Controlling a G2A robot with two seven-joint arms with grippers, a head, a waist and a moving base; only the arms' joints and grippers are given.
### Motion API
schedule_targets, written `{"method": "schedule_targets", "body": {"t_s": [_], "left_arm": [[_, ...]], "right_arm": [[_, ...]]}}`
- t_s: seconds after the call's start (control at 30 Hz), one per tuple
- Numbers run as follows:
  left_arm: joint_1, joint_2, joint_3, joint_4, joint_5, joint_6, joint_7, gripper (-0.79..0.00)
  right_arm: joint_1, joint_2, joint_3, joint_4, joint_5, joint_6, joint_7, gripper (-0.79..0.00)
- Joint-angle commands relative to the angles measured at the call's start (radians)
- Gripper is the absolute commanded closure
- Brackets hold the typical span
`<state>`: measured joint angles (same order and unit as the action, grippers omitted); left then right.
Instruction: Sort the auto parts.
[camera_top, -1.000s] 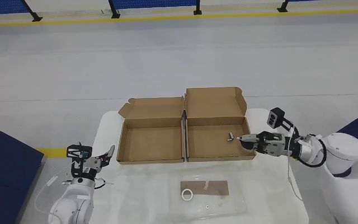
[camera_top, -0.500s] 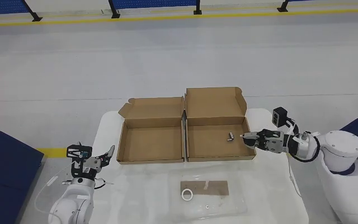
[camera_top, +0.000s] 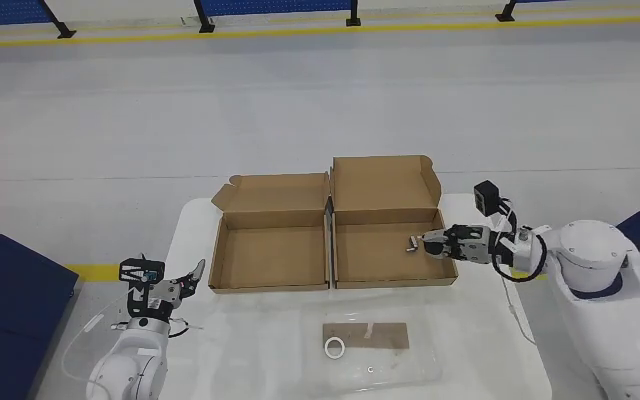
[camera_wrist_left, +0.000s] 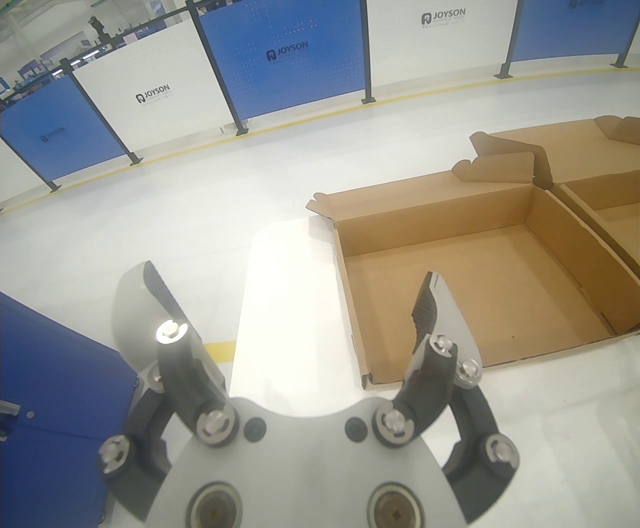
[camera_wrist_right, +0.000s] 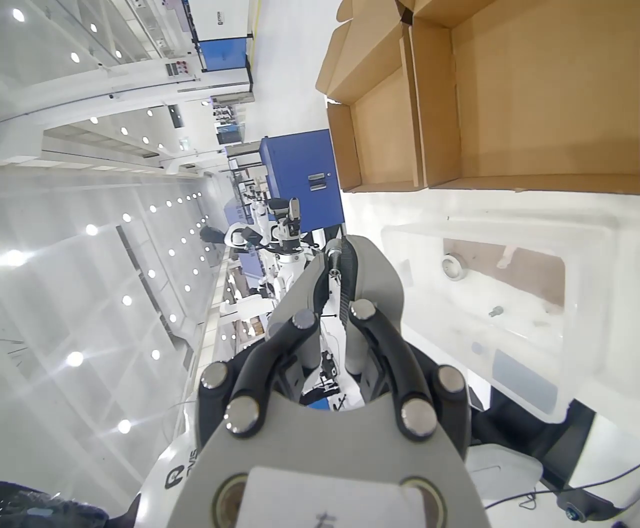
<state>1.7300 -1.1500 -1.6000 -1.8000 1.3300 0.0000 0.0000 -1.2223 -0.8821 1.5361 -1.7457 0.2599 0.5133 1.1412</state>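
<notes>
White table (camera_top: 480, 322) on a pale workshop floor, with blue and white partition panels (camera_wrist_left: 280, 55) behind. Two open cardboard boxes stand side by side along the far edge, the left box (camera_top: 270, 255) touching the right box (camera_top: 385, 190). One small metal part (camera_top: 411, 243) lies on the floor of the right box, toward its right wall. The right gripper (camera_top: 424, 243) is over that box, and from above its tip appears just beside the part. Its fingers (camera_wrist_right: 370, 270) are drawn almost together, leaving a narrow slit. They pinch another small metal part. The left gripper (camera_wrist_left: 290, 280) hangs at the near left corner, spread wide and holding nothing. At the middle of the near edge a clear plastic tray (camera_top: 425, 372) holds a white ring (camera_top: 335, 347), a small bolt (camera_wrist_right: 495, 311) and a brown card (camera_top: 385, 335).
</notes>
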Motion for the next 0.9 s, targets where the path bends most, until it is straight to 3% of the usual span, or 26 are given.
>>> {"method": "schedule_targets", "body": {"t_s": [0.0, 0.1, 0.6, 0.87], "left_arm": [[0.000, 0.000, 0.000, 0.000, 0.000, 0.000, 0.000, -0.785], [0.000, 0.000, 0.000, 0.000, 0.000, 0.000, 0.000, -0.785], [0.000, 0.000, 0.000, 0.000, 0.000, 0.000, 0.000, -0.785], [0.000, 0.000, 0.000, 0.000, 0.000, 0.000, 0.000, -0.785]], "right_arm": [[0.044, 0.000, -0.033, 0.023, -0.021, 0.001, 0.000, 0.000], [0.094, -0.002, -0.071, 0.070, -0.025, -0.006, 0.004, 0.000], [0.088, -0.002, -0.093, 0.067, -0.068, -0.011, -0.038, 0.000], [0.252, -0.011, -0.264, 0.192, -0.245, 0.035, -0.028, 0.000]]}}
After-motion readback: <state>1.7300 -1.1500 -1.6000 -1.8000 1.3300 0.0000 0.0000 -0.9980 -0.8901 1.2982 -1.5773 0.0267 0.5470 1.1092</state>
